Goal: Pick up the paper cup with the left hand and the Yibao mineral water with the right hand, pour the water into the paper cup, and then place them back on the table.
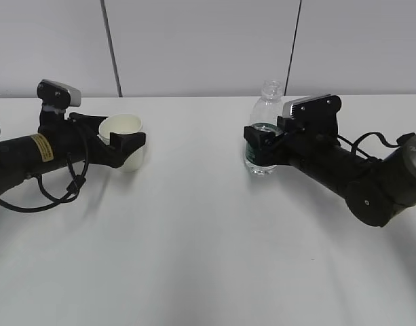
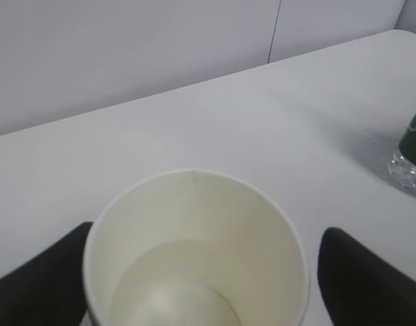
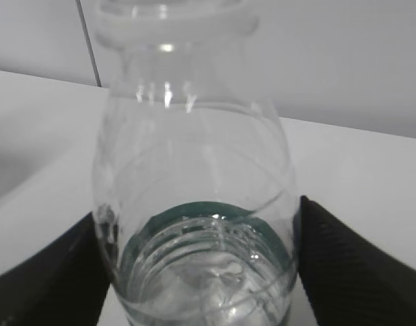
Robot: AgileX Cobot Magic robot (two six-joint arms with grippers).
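The white paper cup (image 1: 121,128) stands on the table (image 1: 194,244) at the left; it fills the left wrist view (image 2: 194,258), cream inside. My left gripper (image 1: 123,144) sits around it (image 2: 204,275). One finger touches the cup's left side and the other finger (image 2: 360,278) stands a little off its right side, so the jaws are open. The clear Yibao bottle (image 1: 267,109), capless with a green label, stands at the right with some water in its base (image 3: 194,170). My right gripper (image 1: 262,141) is shut on its lower body (image 3: 197,272).
A pale wall with dark vertical seams (image 1: 110,47) runs behind the table's far edge. The bottle's base shows at the right edge of the left wrist view (image 2: 412,153). Bare white tabletop lies between the arms and in front of them.
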